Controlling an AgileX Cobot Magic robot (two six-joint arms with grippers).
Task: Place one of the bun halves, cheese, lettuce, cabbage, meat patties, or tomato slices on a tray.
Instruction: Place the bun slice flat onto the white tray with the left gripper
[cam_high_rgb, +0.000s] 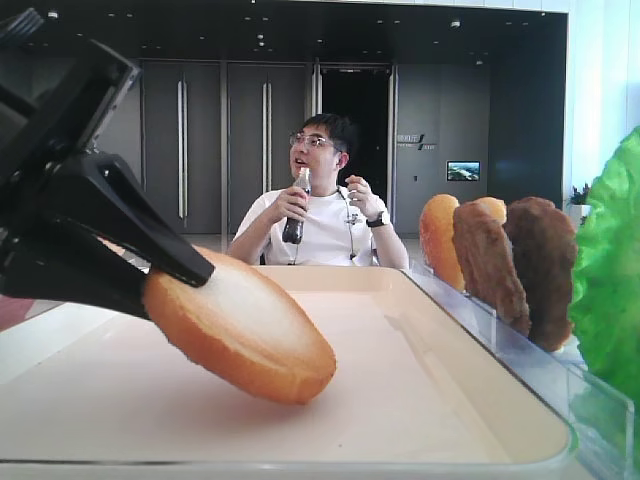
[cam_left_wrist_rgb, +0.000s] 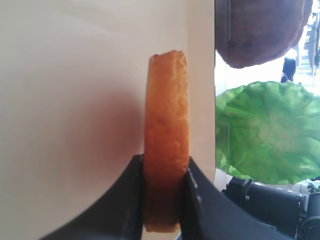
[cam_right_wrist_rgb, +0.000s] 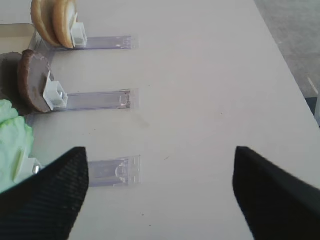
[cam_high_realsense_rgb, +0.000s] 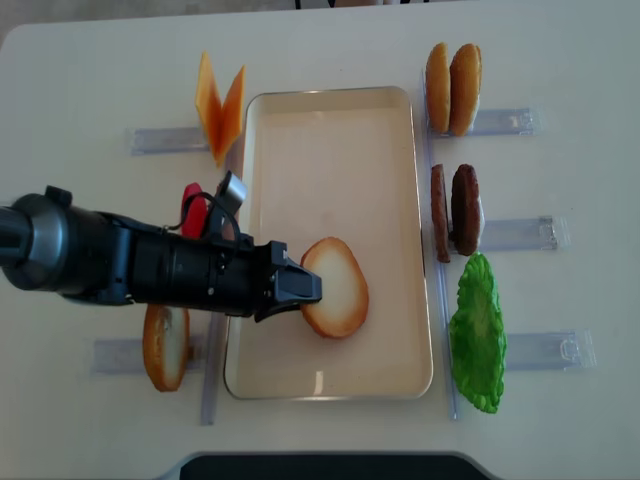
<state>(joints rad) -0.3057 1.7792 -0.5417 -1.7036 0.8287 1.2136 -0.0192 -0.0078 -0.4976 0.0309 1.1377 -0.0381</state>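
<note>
My left gripper (cam_high_realsense_rgb: 305, 287) is shut on a bun half (cam_high_realsense_rgb: 338, 288), which it holds over the middle of the cream tray (cam_high_realsense_rgb: 330, 93). The low side view shows the bun half (cam_high_rgb: 245, 325) tilted, pale face up. Its lower edge is at the tray floor (cam_high_rgb: 430, 390); contact is unclear. In the left wrist view both fingers (cam_left_wrist_rgb: 130, 200) pinch the bun's golden rim (cam_left_wrist_rgb: 167, 125). My right gripper (cam_right_wrist_rgb: 160, 155) stands open over bare table, holding nothing.
Clear holders flank the tray. On its right are two bun halves (cam_high_realsense_rgb: 452, 88), meat patties (cam_high_realsense_rgb: 455, 210) and lettuce (cam_high_realsense_rgb: 478, 335). On its left are cheese (cam_high_realsense_rgb: 220, 105), tomato slices (cam_high_realsense_rgb: 193, 210) and another bun half (cam_high_realsense_rgb: 165, 347). A man (cam_high_rgb: 320, 210) sits beyond the table.
</note>
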